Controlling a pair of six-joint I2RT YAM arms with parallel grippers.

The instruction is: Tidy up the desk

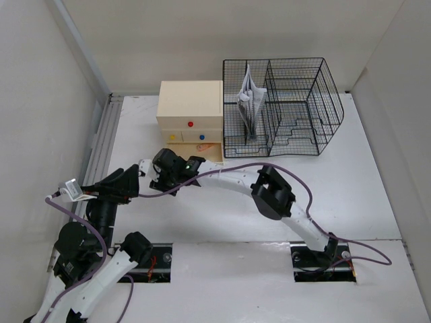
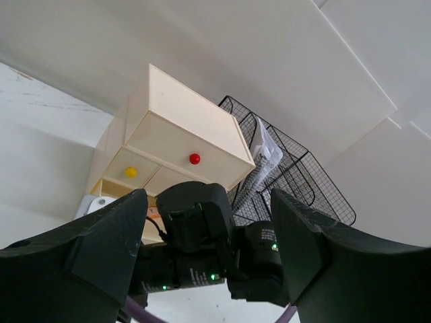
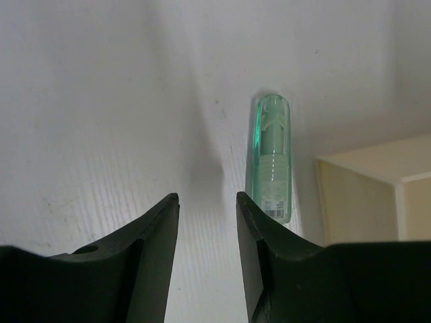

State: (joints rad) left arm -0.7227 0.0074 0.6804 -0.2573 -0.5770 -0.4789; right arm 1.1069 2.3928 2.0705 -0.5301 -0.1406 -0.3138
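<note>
The left gripper (image 2: 207, 202) is gaping wide and the right gripper (image 3: 207, 202) is hovering narrowly parted, both empty, over the desk (image 3: 101, 101), a smooth matte white top lying beneath everything. A translucent green tube (image 3: 273, 158) is lying on it just beside the right gripper. The beige drawer box (image 1: 190, 101) and black wire basket (image 1: 330, 114) are standing beyond.

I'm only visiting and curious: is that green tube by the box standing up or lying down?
Lying down: the green tube rests flat along the desk, its whole length showing, beside the beige box.
</note>
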